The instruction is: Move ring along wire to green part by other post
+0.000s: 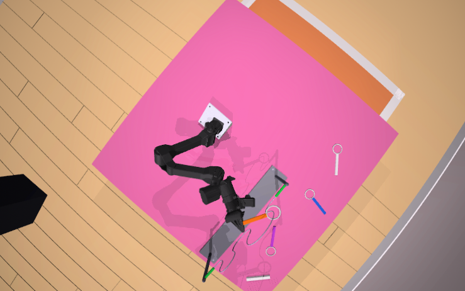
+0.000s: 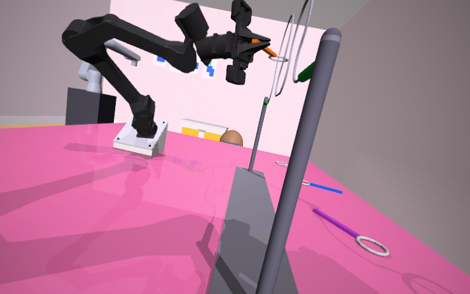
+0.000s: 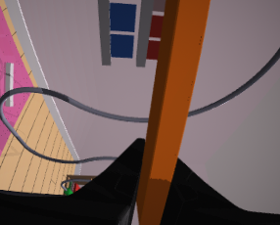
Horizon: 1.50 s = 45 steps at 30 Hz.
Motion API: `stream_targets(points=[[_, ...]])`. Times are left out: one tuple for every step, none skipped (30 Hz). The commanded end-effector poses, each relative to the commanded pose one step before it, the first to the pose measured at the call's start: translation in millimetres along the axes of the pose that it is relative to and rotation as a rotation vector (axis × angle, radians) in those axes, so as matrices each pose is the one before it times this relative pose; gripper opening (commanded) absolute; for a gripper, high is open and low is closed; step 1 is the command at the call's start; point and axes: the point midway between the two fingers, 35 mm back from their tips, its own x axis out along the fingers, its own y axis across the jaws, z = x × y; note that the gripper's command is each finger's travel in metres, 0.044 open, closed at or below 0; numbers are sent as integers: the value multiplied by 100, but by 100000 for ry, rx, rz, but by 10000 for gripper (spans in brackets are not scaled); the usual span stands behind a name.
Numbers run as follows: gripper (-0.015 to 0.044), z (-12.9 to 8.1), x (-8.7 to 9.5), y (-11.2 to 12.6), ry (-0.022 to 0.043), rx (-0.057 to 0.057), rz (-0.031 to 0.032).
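Observation:
My gripper (image 1: 241, 222) (image 2: 264, 40) (image 3: 147, 145) is shut on the near end of the orange handle (image 1: 255, 218) (image 2: 268, 51) (image 3: 172, 80) and holds it high above the grey base plate (image 1: 263, 184) (image 2: 243, 204). The ring (image 1: 280, 213) (image 2: 285, 58) at the handle's far end lies level around the thin grey wire (image 1: 253, 239) (image 2: 296, 36) (image 3: 88, 109). It is a short way from the green part (image 1: 280, 190) (image 2: 266, 102) beside one post (image 1: 281, 179) (image 2: 257, 139). The other green part (image 1: 209, 273) (image 2: 305, 74) sits by the other post (image 1: 207, 262) (image 2: 302, 146). I cannot tell whether ring and wire touch.
Spare rings lie on the pink mat (image 1: 248, 90): a white-handled one (image 1: 336, 164), a blue-handled one (image 1: 319, 205) (image 2: 325, 188), a purple-handled one (image 1: 273, 236) (image 2: 335, 221), and a pale handle (image 1: 258, 278) near the mat's edge. The arm's white base (image 1: 208, 114) (image 2: 140, 144) stands mid-mat.

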Motion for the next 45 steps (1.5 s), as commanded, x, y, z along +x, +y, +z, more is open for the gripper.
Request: stream_targets(points=[[-150, 68, 22, -184, -623, -3771, -2337], [-150, -1, 6, -47, -133, -1093, -592], [-150, -3, 7, -47, -133, -1093, -592], [-150, -2, 7, -47, -133, -1093, -592], [-150, -2, 6, -47, -133, -1093, -592], [-150, -1, 6, -47, -133, -1093, -592], [-150, -1, 6, -47, -133, -1093, -592], [-150, -3, 7, -47, -132, -1093, -592], [-150, -2, 7, -47, -132, -1093, -592], [-150, -2, 6, -47, -132, -1093, -592], [-150, -1, 6, -47, -132, -1094, -592], [-150, -1, 6, -47, -132, -1093, -592], [-150, -3, 7, -47, -131, -1093, -592], [-150, -2, 7, -47, -131, -1093, -592], [-150, -2, 6, -47, -131, -1094, -592], [-150, -1, 6, -47, -131, -1094, -592], [-150, -2, 6, -47, -131, -1093, -592], [-150, -3, 7, -47, -130, -1092, -592], [-150, -3, 7, -47, -130, -1093, -592], [-150, -2, 6, -47, -130, -1093, -592], [-150, -1, 6, -47, -130, -1093, -592], [-150, -2, 6, -47, -129, -1091, -591], [-150, -3, 7, -47, -129, -1090, -590], [-150, -3, 7, -46, -129, -1089, -590], [-150, -2, 6, -47, -128, -1090, -591], [-150, -1, 6, -47, -128, -1089, -591], [-150, -2, 6, -46, -127, -1085, -588], [-150, -3, 7, -45, -127, -1080, -585], [-150, -3, 6, -45, -126, -1078, -585], [-150, -2, 6, -45, -126, -1078, -585], [-150, -1, 5, -45, -126, -1078, -585], [-150, -2, 6, -43, -124, -1066, -578], [-150, -3, 6, -41, -122, -1051, -570], [-150, -3, 6, -41, -121, -1046, -567], [-150, -2, 6, -41, -121, -1045, -567], [-150, -1, 5, -41, -121, -1046, -568], [-150, -2, 5, -37, -117, -1017, -552], [-150, -4, 5, -32, -112, -982, -533], [-150, -3, 5, -31, -110, -969, -526], [-150, -3, 4, -30, -110, -968, -526], [-150, -2, 4, -30, -110, -968, -526], [-150, -3, 4, -22, -102, -909, -494], [-150, -4, 3, -14, -93, -839, -456], [-150, -4, 3, -11, -90, -814, -443], [-150, -4, 2, -10, -89, -811, -441]])
